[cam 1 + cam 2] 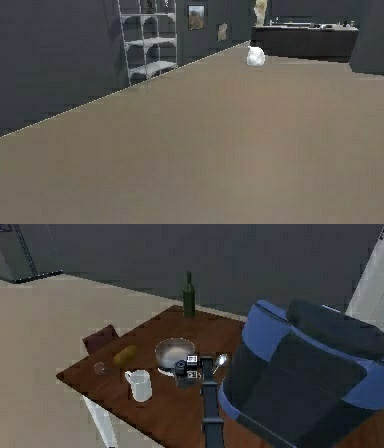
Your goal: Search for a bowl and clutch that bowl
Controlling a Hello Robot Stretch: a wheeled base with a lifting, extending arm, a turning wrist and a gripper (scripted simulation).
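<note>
While the gripper [182, 371] hangs by the bowl's [174, 351] five o'clock side, finger state impossible to tell, a skewed reach could shove the bowl toward the twelve-o'clock bottle [188, 296].

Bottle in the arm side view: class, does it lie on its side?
No, the bottle stands upright on the table, near its far edge.
</note>
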